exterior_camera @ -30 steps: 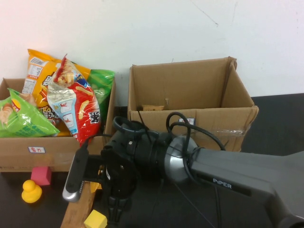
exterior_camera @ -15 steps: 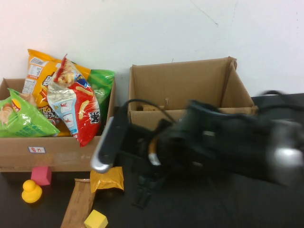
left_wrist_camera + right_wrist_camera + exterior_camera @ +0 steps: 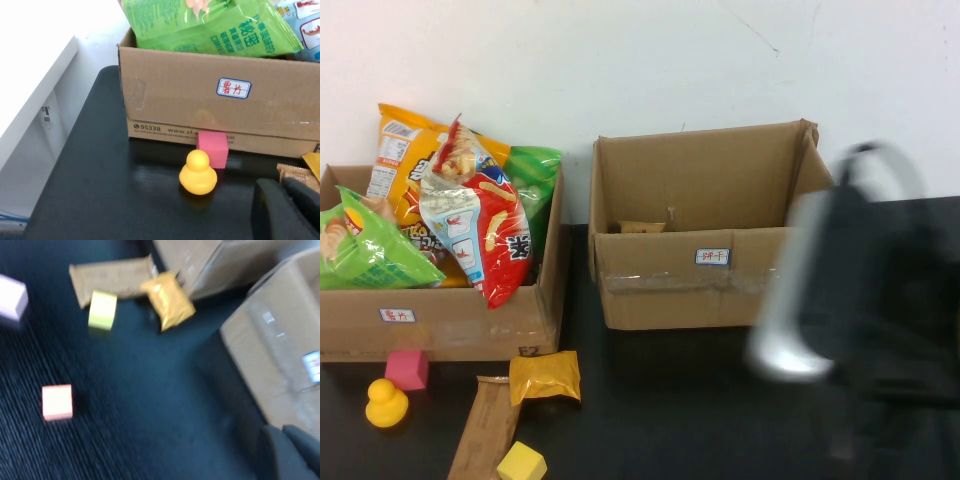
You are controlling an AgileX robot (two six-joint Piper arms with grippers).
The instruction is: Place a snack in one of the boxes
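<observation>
The yellow snack packet (image 3: 545, 377) lies on the black table (image 3: 670, 400), just in front of the chip-filled left box (image 3: 440, 325), touching the brown bar wrapper (image 3: 485, 428). The right box (image 3: 705, 240) stands open beside it. The right gripper (image 3: 850, 440) blurs past at the table's right, fingers indiscernible. The left gripper (image 3: 287, 210) sits near the yellow duck (image 3: 198, 173) and pink cube (image 3: 212, 149); grip unclear.

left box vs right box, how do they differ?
The left box is stuffed with chip bags; the right box looks almost bare inside. The right box stands taller, flaps up. Both are brown cardboard with a small label on the front. The right gripper swings blurred beside the right box; the left gripper sits near the duck.
</observation>
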